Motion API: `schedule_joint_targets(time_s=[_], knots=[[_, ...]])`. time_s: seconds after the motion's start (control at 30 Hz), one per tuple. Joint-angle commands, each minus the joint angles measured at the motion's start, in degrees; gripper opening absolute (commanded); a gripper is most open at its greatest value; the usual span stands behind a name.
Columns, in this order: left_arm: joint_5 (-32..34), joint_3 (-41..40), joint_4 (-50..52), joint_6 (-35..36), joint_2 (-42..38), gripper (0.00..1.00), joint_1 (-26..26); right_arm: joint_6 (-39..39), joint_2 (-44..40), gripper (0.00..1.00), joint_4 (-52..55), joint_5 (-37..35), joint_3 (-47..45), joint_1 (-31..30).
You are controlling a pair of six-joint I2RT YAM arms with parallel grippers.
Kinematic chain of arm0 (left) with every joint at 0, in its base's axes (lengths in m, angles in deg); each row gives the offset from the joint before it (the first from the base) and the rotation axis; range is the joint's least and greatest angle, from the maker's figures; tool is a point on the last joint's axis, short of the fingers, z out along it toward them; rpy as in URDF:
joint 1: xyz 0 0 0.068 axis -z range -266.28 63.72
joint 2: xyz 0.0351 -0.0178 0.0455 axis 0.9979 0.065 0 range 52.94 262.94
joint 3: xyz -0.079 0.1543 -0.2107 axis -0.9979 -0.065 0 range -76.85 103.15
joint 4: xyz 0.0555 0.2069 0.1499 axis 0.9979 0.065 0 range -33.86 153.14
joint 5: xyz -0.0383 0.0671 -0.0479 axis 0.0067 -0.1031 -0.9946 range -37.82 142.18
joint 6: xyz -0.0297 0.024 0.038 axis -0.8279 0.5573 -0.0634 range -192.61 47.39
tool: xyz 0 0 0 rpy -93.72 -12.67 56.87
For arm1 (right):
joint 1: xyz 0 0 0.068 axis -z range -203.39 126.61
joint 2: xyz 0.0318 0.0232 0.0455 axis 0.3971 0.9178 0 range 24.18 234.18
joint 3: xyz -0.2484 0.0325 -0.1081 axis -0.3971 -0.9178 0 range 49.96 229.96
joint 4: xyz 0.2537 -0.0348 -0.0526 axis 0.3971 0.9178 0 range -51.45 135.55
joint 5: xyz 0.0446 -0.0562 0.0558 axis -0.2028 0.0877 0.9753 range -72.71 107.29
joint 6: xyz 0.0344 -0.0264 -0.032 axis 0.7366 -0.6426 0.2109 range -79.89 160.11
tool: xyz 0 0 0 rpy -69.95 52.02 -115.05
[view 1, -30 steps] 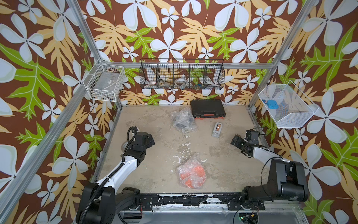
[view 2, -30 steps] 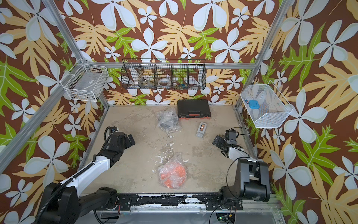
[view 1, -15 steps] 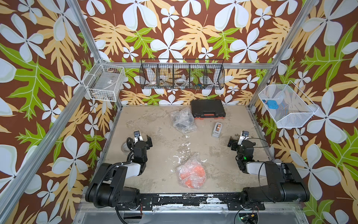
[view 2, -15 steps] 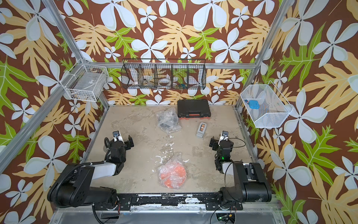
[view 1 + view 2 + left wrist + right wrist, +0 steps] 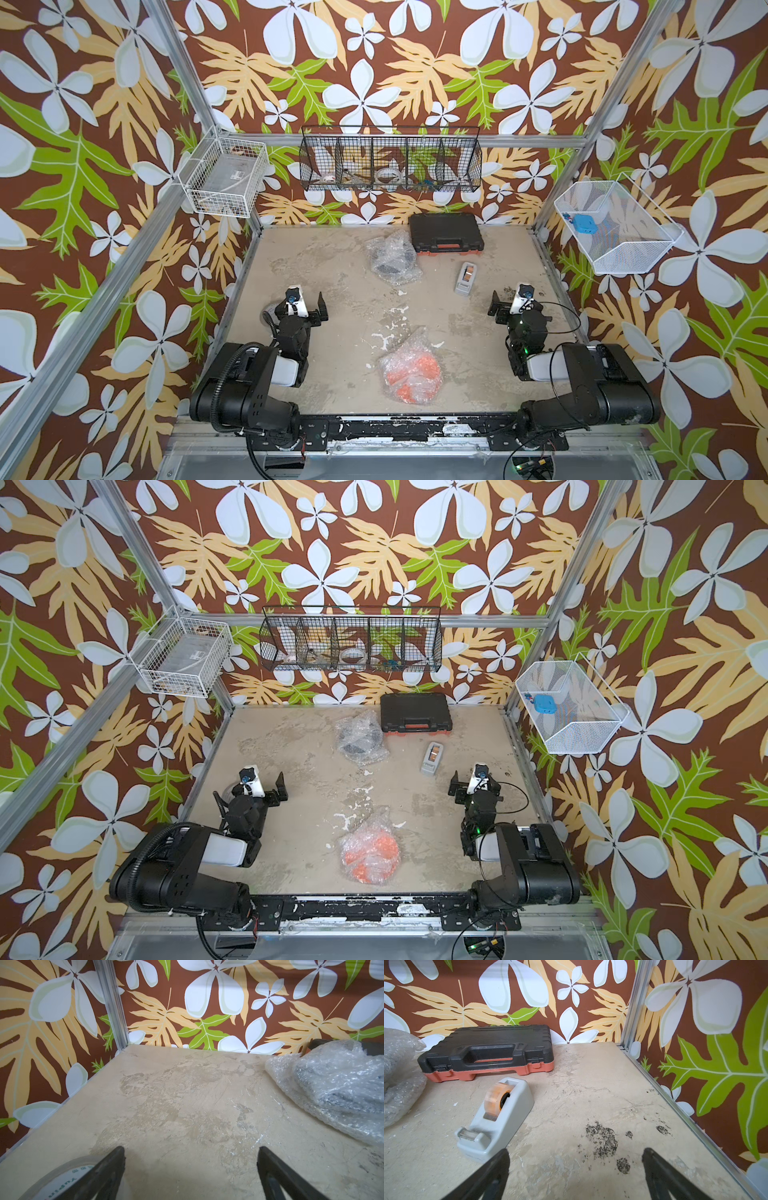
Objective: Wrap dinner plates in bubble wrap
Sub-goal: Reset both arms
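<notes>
Left gripper (image 5: 190,1153) and right gripper (image 5: 575,1153) gape wide, empty. Orange plate (image 5: 409,370), bundled in bubble wrap (image 5: 410,338), lies well in front of the tool case (image 5: 445,232), midway between the grippers; black plate (image 5: 392,257), wrapped, sits just beside that case, nearer the left gripper.

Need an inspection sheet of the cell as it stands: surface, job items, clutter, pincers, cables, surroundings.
Surface: beige table, worn, with white chips mid-table and black specks near its right edge.
Job's things: orange plate inside bubble wrap, front centre; black plate wrapped likewise at the back; cream plate not seen.
Clutter: tool case, tape dispenser, tape roll beside the left pincer.
Pincers: left pincer and right pincer both open, holding nothing.
Cables: black hose on left arm, thin cable looping off right arm; both clear of the plates.
Surroundings: black wire basket, white wire basket, mesh basket on floral walls.
</notes>
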Motion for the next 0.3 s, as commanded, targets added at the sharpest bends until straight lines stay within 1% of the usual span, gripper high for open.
schedule_joint_targets(time_s=[0.0, 0.07, 0.13, 0.2, 0.27], knots=[[-1.05, 0.26, -5.20, 0.83, 0.96, 1.00, 0.11, -0.69, -0.12, 1.00, -2.10, 0.17, 0.15, -0.14], [-0.75, 0.26, -2.77, 0.31, -0.37, 1.00, 0.13, -0.69, 0.01, 1.00, -2.02, 0.06, 0.20, -0.19], [-1.01, 0.33, -4.62, 0.66, 0.73, 1.00, 0.11, -0.58, 0.30, 1.00, -1.76, 0.03, 0.51, -0.26], [-0.77, 0.31, -3.53, 0.31, 0.13, 1.00, 0.09, -0.69, 0.23, 1.00, -1.86, 0.04, 0.37, -0.27], [-0.92, 0.27, -4.49, 0.65, 0.56, 1.00, 0.08, -0.70, -0.20, 1.00, -1.95, 0.04, 0.12, -0.28]])
